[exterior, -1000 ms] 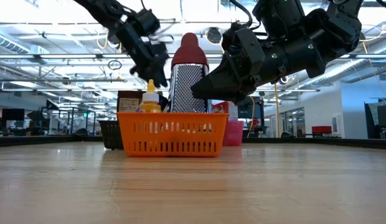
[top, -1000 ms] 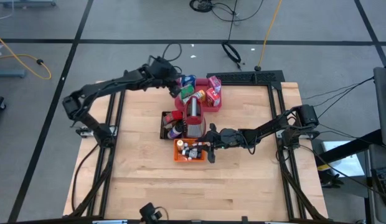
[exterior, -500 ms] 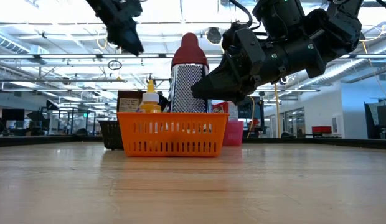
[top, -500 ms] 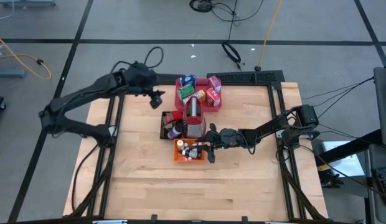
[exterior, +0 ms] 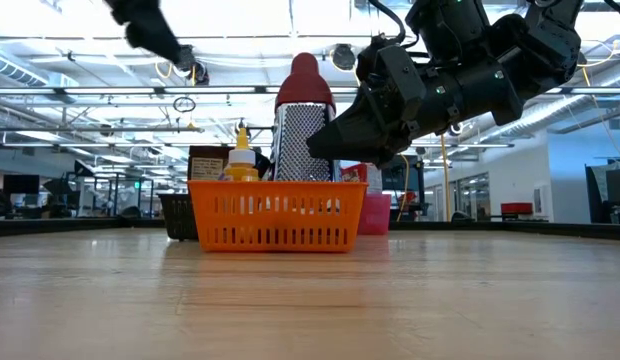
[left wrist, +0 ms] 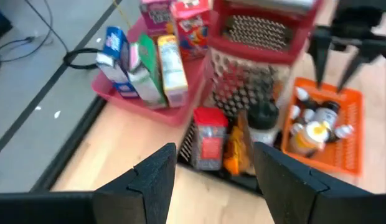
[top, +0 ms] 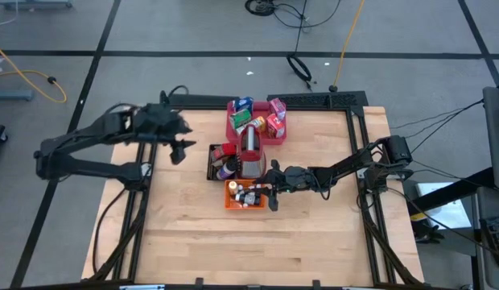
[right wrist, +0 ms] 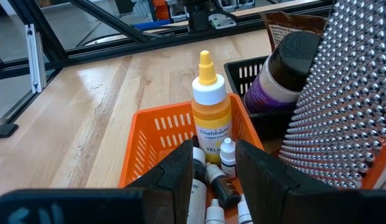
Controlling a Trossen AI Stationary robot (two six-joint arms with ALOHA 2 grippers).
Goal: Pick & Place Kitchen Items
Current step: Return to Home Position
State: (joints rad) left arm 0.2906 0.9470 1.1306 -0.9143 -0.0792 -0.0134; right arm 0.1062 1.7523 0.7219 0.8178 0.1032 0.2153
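Three bins: orange lattice basket [right wrist: 160, 122], black basket [right wrist: 243, 70], pink tray [left wrist: 152, 112]; one perforated grater [right wrist: 342, 112]. Spread, empty: left gripper [top: 179, 150], right gripper [right wrist: 215, 149].

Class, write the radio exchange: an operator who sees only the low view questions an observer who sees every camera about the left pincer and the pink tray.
Operator: Is the left pincer carrying anything?
Observer: No. The left pincer is open and empty, above the table, left of the black basket.
Operator: What is in the pink tray?
Observer: Cartons stand in the pink tray, among them a blue carton and a green carton.
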